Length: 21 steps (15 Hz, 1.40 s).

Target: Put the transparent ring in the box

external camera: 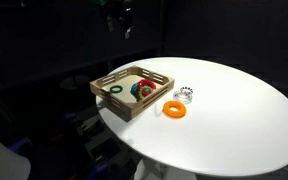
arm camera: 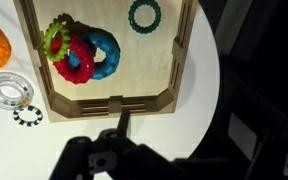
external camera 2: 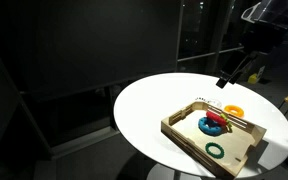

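Lying on white table point(arm camera: 44, 140), glassy transparent ring point(arm camera: 6, 92) beside slotted light-wood box point(arm camera: 84, 103); jaws open, empty.

Both exterior views sit off the worktop point(external camera: 234, 110), raised and angled down at mid-range, and they look in from different sides. In an exterior view the box point(external camera: 109, 103) is at the near-left rim. In an exterior view it point(external camera 2: 189, 142) is at the near-right edge, with the round top cropped. The wrist view looks straight down from close in: the box point(arm camera: 181, 60) fills the upper frame and the fingers point(arm camera: 123, 122) enter from the bottom. All three views share the box and the worktop strip beside it.
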Motion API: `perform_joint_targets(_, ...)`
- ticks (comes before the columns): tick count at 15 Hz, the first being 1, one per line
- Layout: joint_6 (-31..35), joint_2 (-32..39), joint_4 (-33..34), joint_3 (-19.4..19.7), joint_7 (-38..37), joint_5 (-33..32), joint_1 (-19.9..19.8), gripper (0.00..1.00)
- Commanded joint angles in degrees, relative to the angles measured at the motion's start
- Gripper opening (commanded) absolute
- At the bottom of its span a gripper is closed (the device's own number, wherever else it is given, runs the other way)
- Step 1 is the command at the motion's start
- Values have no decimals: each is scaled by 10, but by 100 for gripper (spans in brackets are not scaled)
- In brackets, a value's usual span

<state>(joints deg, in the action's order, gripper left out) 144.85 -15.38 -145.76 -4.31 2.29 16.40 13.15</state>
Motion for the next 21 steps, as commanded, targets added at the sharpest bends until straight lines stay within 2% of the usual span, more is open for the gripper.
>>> perform_joint_targets(1,-2,0,1,-6,1,2,-6,100)
perform_joint_targets(9,-8,29,19,-12,-23,-17,-16,100)
perform_joint_targets(16,-34,67,57,-28,-134,-127,-62,100)
perform_joint_targets(21,-93,95,98,-21,-207,-192,-91,100)
